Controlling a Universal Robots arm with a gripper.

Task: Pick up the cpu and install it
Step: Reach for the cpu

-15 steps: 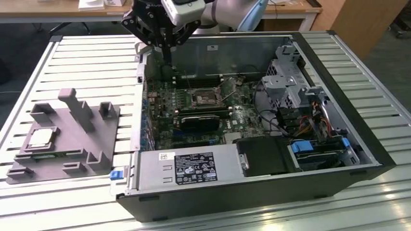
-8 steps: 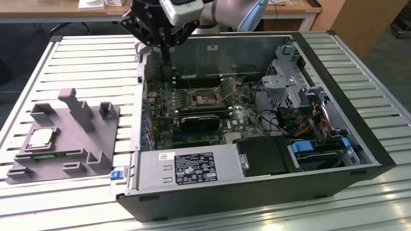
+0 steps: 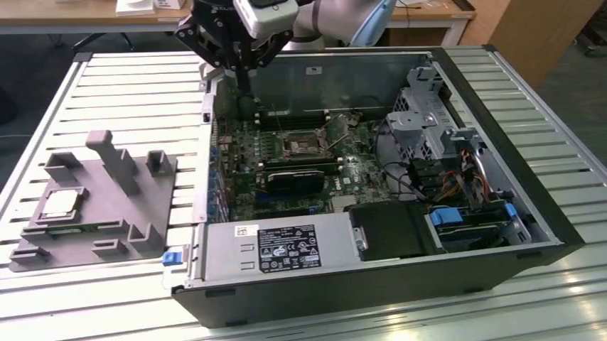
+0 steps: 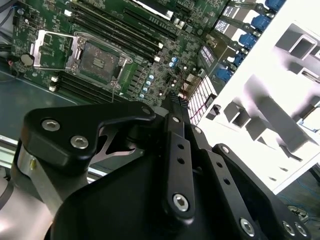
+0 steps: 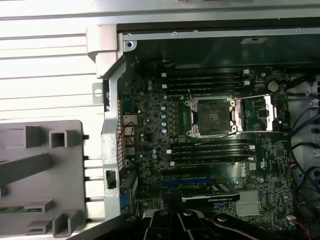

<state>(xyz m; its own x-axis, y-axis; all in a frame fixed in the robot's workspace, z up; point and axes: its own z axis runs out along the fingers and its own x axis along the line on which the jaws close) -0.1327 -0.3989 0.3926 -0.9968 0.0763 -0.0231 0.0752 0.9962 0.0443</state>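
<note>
Well apart from my closed, empty end effector [image 3: 249,82], the cpu [image 3: 59,204] looks light, stiff, fragile; I'd grip its thin edges.

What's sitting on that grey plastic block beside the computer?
A small silver square chip, the cpu, lies flat in a recess of the grey block, beside its upright posts. Whatever is beneath the chip is covered by it.

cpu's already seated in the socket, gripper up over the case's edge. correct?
No. The cpu lies on the grey fixture outside the case. The socket is open and empty, as the exterior view shows. The gripper is up over the case's edge.
</note>
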